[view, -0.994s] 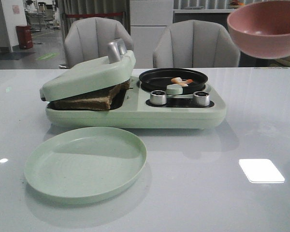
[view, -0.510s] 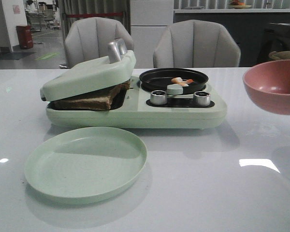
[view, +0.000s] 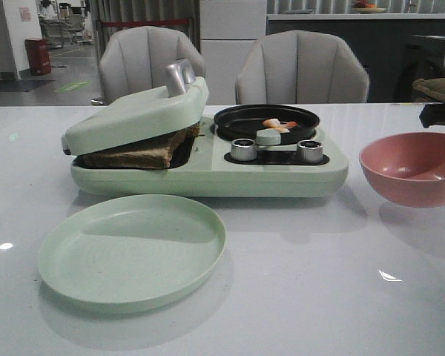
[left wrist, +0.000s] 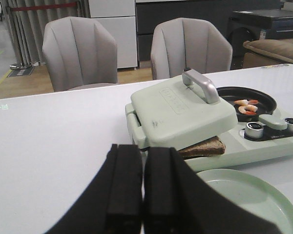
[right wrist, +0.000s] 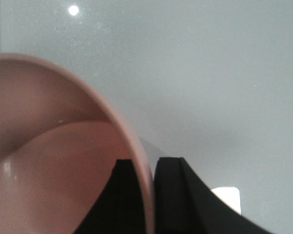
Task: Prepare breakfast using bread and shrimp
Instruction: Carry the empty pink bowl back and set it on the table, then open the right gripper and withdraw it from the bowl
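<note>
The bread lies in the left bay of a pale green breakfast maker, under its tilted lid; a crust corner shows in the left wrist view. The shrimp lie in the maker's round black pan, and also show in the left wrist view. My right gripper is shut on the rim of a pink bowl, low at the table's right; I cannot tell if it touches the table. My left gripper is shut and empty, off to the left of the maker.
A pale green plate lies on the table in front of the maker's left half. Two metal knobs sit on the maker's front. Two grey chairs stand behind the table.
The pink bowl in my right gripper has come down from high at the upper right to table level at the right of the maker. Everything else is unchanged.
</note>
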Motion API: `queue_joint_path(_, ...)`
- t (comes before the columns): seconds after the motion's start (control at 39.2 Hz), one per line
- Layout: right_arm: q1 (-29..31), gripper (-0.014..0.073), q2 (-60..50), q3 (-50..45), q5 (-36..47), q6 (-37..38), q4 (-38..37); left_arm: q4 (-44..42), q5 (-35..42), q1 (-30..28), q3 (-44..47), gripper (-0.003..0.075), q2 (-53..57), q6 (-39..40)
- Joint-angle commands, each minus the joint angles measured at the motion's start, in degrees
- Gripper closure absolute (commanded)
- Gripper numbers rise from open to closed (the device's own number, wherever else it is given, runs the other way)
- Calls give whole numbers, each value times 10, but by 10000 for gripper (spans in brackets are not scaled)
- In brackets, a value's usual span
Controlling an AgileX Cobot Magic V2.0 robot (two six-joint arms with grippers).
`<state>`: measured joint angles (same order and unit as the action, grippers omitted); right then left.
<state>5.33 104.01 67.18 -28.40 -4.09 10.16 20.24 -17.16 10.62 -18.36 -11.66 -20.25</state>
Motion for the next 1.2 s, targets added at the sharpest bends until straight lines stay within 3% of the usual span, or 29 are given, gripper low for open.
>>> queue_joint_path(0.0,4,461,-14,20,33,-2,-12,9,47,4,-16,601,-6,7)
queue_joint_path(0.13,4,400,0,20,35,-2,-15,9,47,4,-16,601,-6,7)
queue_joint_path(0.31,4,150,3,26,27,-2,-18,9,47,4,-16,601,-6,7)
queue_joint_path(0.41,4,74,-2,49,1,-2,-30,9,47,4,-16,601,-6,7)
queue_joint_path(0.66,2,66,-64,103,-50,-2,-24,9,47,4,-16,601,-6,7)
queue_joint_path(0.99,-26,66,-189,105,-38,-2,6,9,47,4,-16,601,-6,7)
queue_joint_path(1.17,-69,66,-245,105,-27,-16,6,9,47,4,-16,601,-6,7)
